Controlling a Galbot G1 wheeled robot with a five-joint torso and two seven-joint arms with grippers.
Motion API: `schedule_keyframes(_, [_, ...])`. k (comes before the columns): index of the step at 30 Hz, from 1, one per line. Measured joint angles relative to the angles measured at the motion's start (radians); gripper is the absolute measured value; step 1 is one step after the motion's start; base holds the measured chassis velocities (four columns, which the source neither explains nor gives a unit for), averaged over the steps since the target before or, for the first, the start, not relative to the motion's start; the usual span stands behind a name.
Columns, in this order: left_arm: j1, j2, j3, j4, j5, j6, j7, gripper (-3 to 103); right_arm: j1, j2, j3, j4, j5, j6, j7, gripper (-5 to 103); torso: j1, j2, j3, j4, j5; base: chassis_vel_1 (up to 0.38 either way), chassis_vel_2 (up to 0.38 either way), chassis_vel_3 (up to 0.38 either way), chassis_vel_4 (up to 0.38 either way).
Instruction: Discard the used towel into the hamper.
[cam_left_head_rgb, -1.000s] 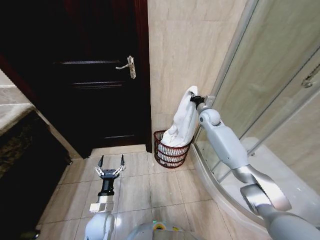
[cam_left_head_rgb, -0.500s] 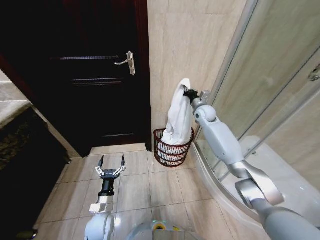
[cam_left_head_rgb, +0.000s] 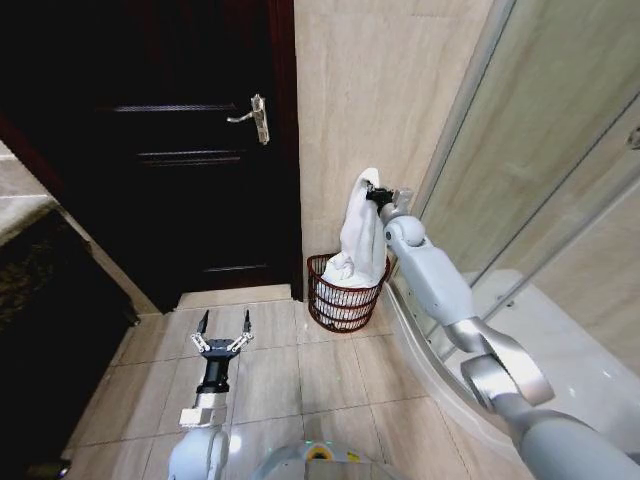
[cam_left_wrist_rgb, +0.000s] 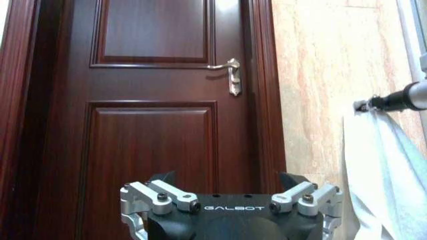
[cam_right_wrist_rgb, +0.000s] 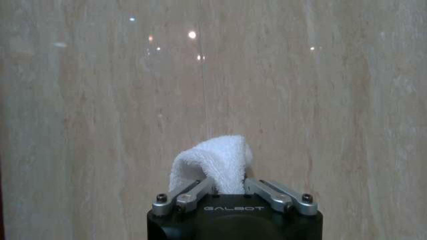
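Observation:
A white towel (cam_left_head_rgb: 361, 230) hangs from my right gripper (cam_left_head_rgb: 373, 193), which is shut on its top fold close to the beige tiled wall. Its lower end rests inside the hamper (cam_left_head_rgb: 344, 300), a round dark red-brown wire basket on the floor in the corner. In the right wrist view the towel (cam_right_wrist_rgb: 212, 165) bulges out between the fingers (cam_right_wrist_rgb: 189, 194). The left wrist view shows the towel (cam_left_wrist_rgb: 383, 170) at its edge, hanging from the right gripper (cam_left_wrist_rgb: 365, 105). My left gripper (cam_left_head_rgb: 222, 328) is open low over the floor tiles, well apart from the hamper.
A dark wooden door (cam_left_head_rgb: 180, 150) with a metal lever handle (cam_left_head_rgb: 253, 113) stands left of the hamper. A glass shower enclosure (cam_left_head_rgb: 540, 180) with a curved raised base (cam_left_head_rgb: 420, 350) is on the right. A dark cabinet (cam_left_head_rgb: 40, 330) lines the left side.
My right gripper has swung left with the towel and now hangs it straight over the hamper, with more cloth down inside. The head view has shifted a little. The left arm stays put.

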Motion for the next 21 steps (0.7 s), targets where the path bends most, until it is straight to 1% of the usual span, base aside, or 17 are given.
schedule_keyframes(7, [0.005,0.000,-0.001,0.011,0.000,-0.014,0.000,100,0.010,-0.007,-0.004,0.018,0.006,-0.013,0.007,5,-0.011,-0.027,-0.016,-0.0001,0.0001,0.000,0.000,0.000,0.000])
schedule_keyframes(9, [0.010,0.000,-0.001,0.011,0.001,-0.026,0.000,100,0.005,-0.013,0.000,0.013,0.005,-0.015,0.004,5,-0.017,-0.040,-0.024,0.0000,0.0002,0.000,0.000,0.000,0.000])
schedule_keyframes(13, [0.013,0.000,-0.001,0.012,0.001,-0.035,-0.003,100,0.004,-0.015,0.006,0.003,0.005,-0.015,0.003,5,-0.020,-0.051,-0.031,-0.0002,0.0003,0.000,0.000,0.000,0.000])
schedule_keyframes(21, [0.013,0.000,0.002,0.012,0.003,-0.039,-0.003,100,-0.016,-0.026,0.006,0.016,0.001,-0.019,0.006,5,-0.021,-0.054,-0.033,0.0001,0.0001,0.000,0.000,0.000,0.000])
